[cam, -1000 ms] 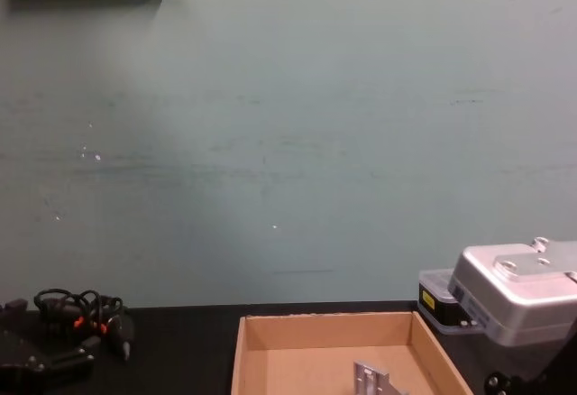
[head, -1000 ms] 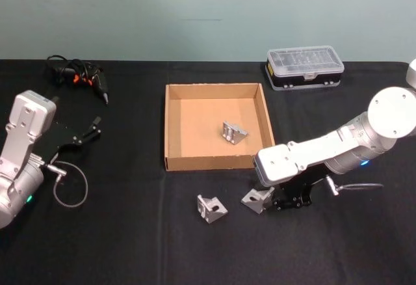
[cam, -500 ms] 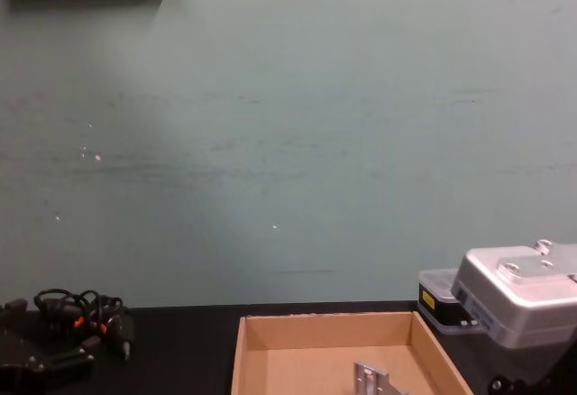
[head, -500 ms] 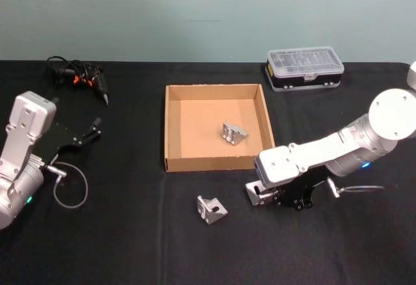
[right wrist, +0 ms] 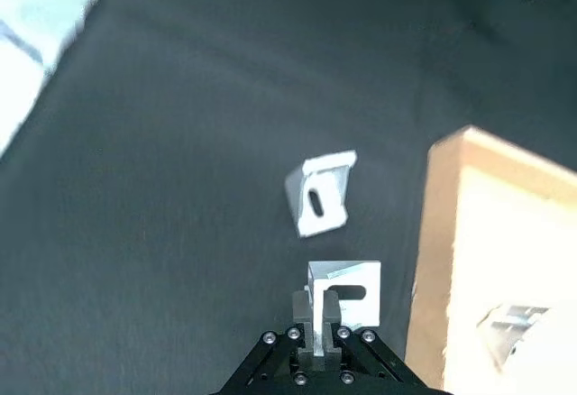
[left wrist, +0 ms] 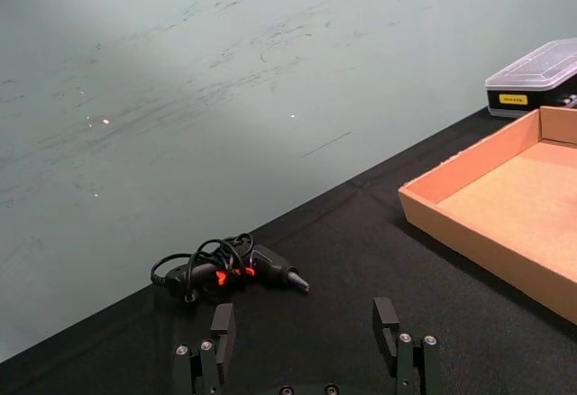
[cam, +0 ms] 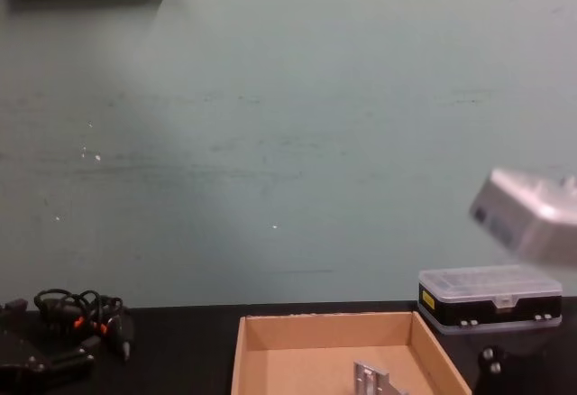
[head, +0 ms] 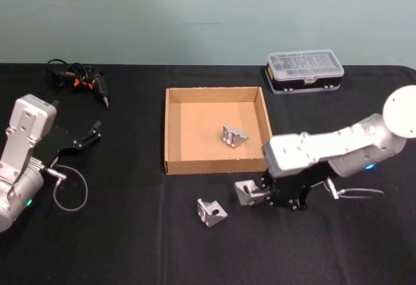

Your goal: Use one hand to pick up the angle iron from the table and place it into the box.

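Tabletop (head: 130, 246) matte black, wall (head: 208, 12) pale green.
Right gripper (head: 259, 192) clamps angle iron (head: 244, 192) beside box (head: 170, 135); left gripper (head: 88, 135) parked, jaws apart.

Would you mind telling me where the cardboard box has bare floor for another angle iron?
The box floor is bare across its left half, between the left wall and the angle iron inside, and along the far wall. It is tighter between that iron and the right wall, nearest the right gripper.
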Available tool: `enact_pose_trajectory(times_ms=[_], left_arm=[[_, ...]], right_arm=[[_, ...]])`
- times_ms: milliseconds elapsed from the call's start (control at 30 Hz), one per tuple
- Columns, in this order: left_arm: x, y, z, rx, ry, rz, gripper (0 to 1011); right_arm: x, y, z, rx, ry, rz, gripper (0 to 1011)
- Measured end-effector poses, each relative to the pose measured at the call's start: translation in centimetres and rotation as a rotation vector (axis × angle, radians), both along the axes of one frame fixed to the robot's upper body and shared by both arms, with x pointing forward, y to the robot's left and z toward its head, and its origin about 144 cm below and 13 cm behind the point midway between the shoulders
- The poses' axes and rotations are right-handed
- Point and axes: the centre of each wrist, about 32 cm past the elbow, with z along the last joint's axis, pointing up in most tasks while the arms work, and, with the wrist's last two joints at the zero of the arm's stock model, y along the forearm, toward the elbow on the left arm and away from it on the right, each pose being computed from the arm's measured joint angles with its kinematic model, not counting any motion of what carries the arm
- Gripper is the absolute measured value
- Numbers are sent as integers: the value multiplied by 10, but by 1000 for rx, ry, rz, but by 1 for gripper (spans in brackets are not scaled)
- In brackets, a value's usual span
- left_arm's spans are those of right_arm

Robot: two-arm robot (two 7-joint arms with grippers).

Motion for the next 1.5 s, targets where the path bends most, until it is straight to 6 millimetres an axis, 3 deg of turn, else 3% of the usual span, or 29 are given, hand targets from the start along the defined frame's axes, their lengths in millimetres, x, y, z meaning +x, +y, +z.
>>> enact_pose_trajectory(times_ms=[400, 767, 1133, 1500], left_arm=[[0, 0, 0, 0, 0, 0, 1000], [0, 0, 0, 0, 0, 0, 1000], [0, 0, 0, 0, 0, 0, 1000], [0, 0, 0, 0, 0, 0, 1000]], right_arm=[[-5, -11, 0, 366, 72, -128, 57], [1, 13, -28, 575, 125, -367, 57], [10, 40, -56, 664, 200, -621, 57], [16, 54, -75, 664, 269, -769, 57]])
